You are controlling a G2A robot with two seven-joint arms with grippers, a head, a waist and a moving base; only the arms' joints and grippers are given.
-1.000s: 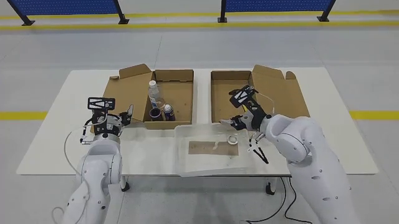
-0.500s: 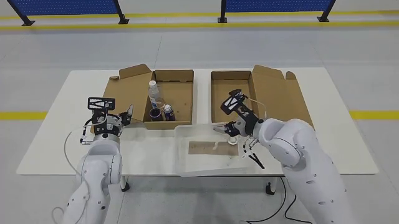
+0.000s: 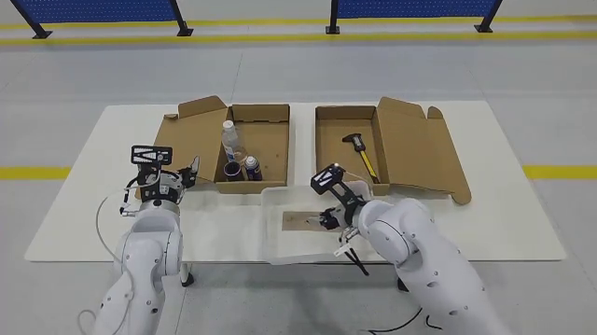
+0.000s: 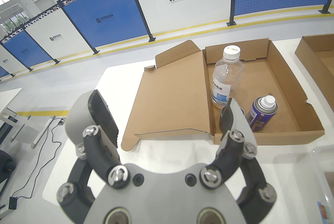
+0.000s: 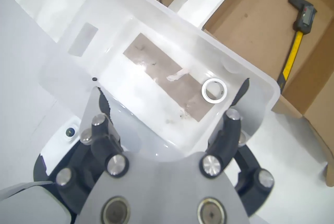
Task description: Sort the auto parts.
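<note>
A clear plastic bin (image 5: 271,86) stands at the table's front middle, with a small white ring (image 5: 214,90) lying inside it. My right gripper (image 5: 171,92) hovers open over the bin's near side (image 3: 333,212), apart from the ring. A black-headed tool with a yellow bar (image 5: 300,26) lies in the right cardboard box (image 3: 336,148). The left cardboard box (image 4: 292,78) holds a clear bottle (image 4: 227,78), a purple spray can (image 4: 261,112) and a dark cup partly hidden behind a finger. My left gripper (image 4: 164,105) stays open and empty beside that box's flap (image 3: 189,174).
Both boxes have their lids folded outward: the left box's flap (image 3: 191,130) to its left, the right box's flap (image 3: 420,144) to its right. White table (image 3: 522,195) spreads around them. Blue and white barrier panels stand on the floor beyond.
My right gripper has drawn back from above the right box to over the clear bin, uncovering the black and yellow tool in the box. The left arm has kept still.
</note>
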